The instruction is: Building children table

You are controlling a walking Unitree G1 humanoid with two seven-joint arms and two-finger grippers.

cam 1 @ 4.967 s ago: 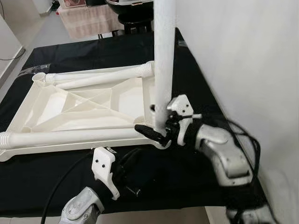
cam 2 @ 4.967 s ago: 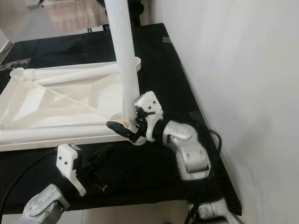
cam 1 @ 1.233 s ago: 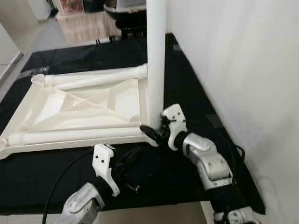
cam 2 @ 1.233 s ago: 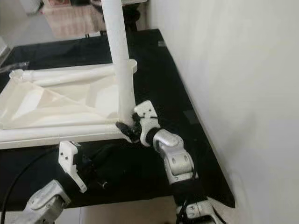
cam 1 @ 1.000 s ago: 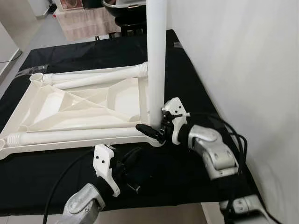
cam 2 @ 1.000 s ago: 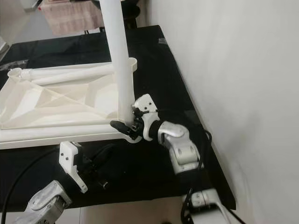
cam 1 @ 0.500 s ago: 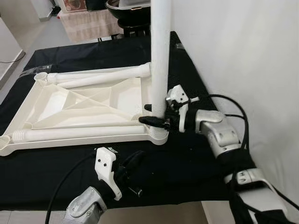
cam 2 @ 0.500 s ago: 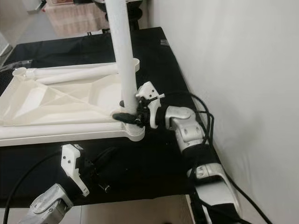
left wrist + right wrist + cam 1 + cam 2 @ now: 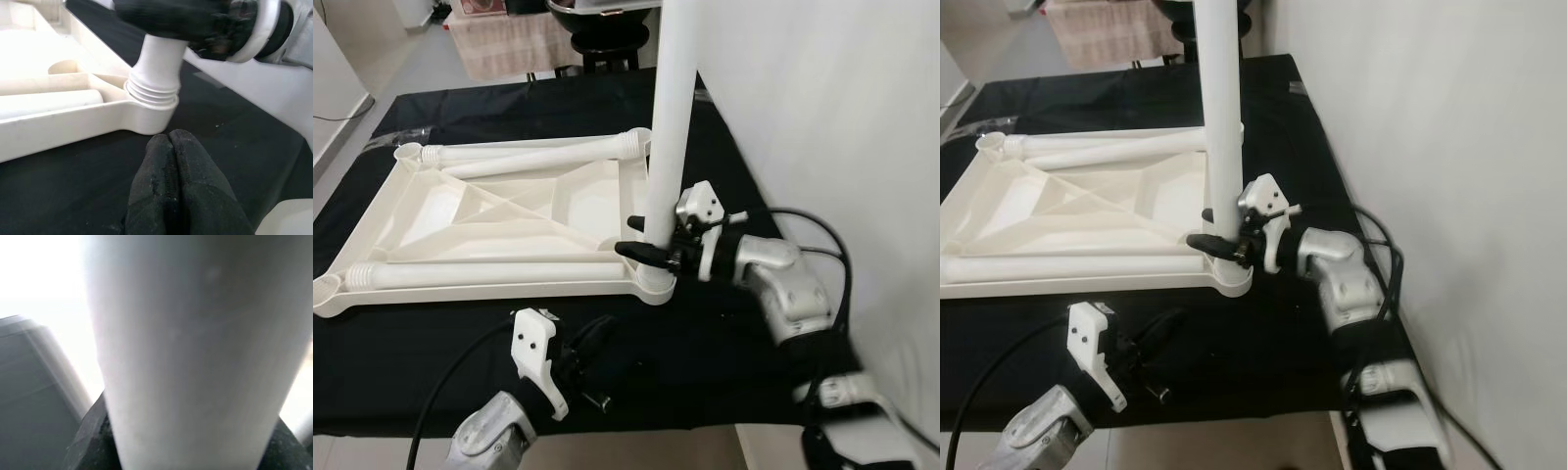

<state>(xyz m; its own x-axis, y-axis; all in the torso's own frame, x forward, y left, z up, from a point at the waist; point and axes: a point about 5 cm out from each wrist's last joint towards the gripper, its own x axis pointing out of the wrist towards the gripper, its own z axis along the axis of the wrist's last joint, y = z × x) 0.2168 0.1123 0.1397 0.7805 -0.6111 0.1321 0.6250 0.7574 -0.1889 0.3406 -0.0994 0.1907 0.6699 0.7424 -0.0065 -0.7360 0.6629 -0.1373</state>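
While right pincer clamps upright leg, left pincer rests closed, empty.

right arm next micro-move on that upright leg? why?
Probably keep the grip and twist the upright leg further into the corner socket. The right gripper is clamped around its base, and threaded rings are exposed above the socket, so it looks not fully seated. The left gripper rests shut on the black cloth, clear of the tabletop.

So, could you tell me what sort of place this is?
Probably a room in a home: a black-covered table against a plain white wall, with a cloth-draped piece of furniture on the floor beyond.
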